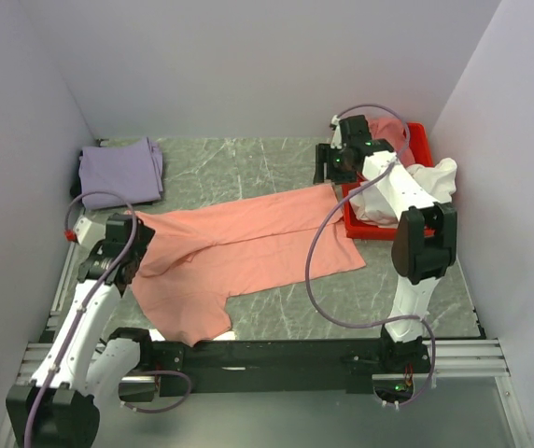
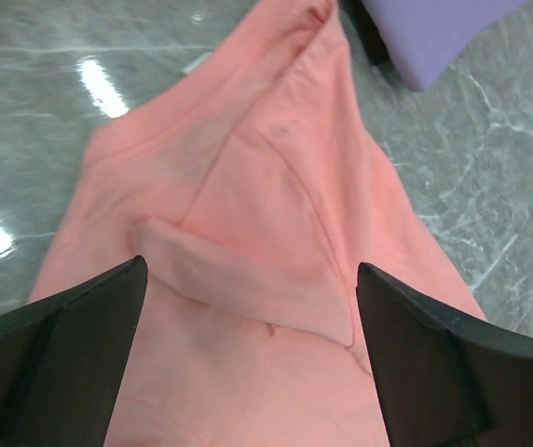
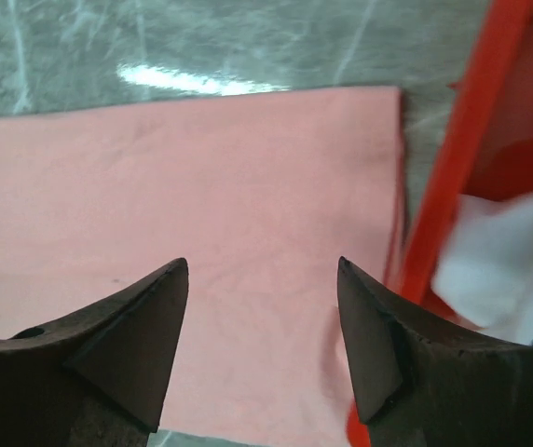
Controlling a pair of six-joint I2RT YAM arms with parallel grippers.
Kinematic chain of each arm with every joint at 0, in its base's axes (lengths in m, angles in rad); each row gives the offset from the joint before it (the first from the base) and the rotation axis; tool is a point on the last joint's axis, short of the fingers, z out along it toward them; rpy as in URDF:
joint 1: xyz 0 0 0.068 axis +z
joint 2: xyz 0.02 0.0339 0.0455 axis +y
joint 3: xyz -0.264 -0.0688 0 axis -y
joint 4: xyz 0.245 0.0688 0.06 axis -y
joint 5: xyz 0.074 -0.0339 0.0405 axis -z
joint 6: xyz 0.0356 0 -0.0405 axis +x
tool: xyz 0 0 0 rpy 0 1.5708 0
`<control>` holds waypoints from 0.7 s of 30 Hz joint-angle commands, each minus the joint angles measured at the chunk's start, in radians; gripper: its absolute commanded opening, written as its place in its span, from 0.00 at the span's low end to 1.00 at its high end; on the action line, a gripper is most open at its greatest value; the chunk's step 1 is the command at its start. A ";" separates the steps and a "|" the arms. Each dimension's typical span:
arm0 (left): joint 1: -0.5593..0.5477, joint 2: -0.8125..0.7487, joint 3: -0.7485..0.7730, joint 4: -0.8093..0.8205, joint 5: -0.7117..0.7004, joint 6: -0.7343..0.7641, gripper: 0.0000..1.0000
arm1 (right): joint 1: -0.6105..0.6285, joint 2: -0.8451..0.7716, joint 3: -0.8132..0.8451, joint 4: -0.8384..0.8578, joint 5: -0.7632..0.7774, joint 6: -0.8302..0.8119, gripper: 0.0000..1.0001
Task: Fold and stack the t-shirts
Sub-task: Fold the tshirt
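Overhead view of a grey marbled table with two robot arms at its near edge.

At the far left corner lies a lavender t-shirt, already folded.

Near the left edge, the left claw hovers over the left end of the salmon-pink t-shirt. Its jaws are wide apart and hold nothing. The wrist view shows a sleeve flap doubled over on the cloth between the jaws.

The salmon-pink t-shirt is spread across the middle of the table, from the near left towards the right edge. Its left part is rumpled and its right part is flat.

The right claw hangs over the shirt's far right corner, also wide open and empty.

That corner lies just against the wall of a red bin at the far right corner of the table. A white t-shirt spills over the bin's rim.

The step in hand seems to be taking hold of both ends of the salmon-pink t-shirt to straighten it for folding. To do it well, the left claw should probably pinch the doubled sleeve flap and open it outwards. The right claw should come down on the hem corner alone, keeping off the bin's wall. Pulling both ends gently apart should smooth the wrinkles on the left. Soft cloth bunches easily, so slow, low moves look safest.
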 commanded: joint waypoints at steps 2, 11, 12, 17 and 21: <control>0.009 0.143 0.047 0.212 0.109 0.090 1.00 | 0.074 -0.003 0.033 0.026 -0.009 0.029 0.76; 0.176 0.458 0.045 0.471 0.410 0.196 0.99 | 0.363 -0.056 -0.126 0.227 -0.069 0.075 0.80; 0.195 0.478 0.033 0.492 0.438 0.203 0.99 | 0.421 -0.062 -0.157 0.253 -0.075 0.087 0.80; 0.218 0.518 0.033 0.517 0.462 0.217 0.99 | 0.610 -0.029 -0.190 0.414 -0.043 0.170 0.80; 0.230 0.522 0.028 0.509 0.444 0.231 1.00 | 0.704 0.042 -0.154 0.508 -0.012 0.247 0.75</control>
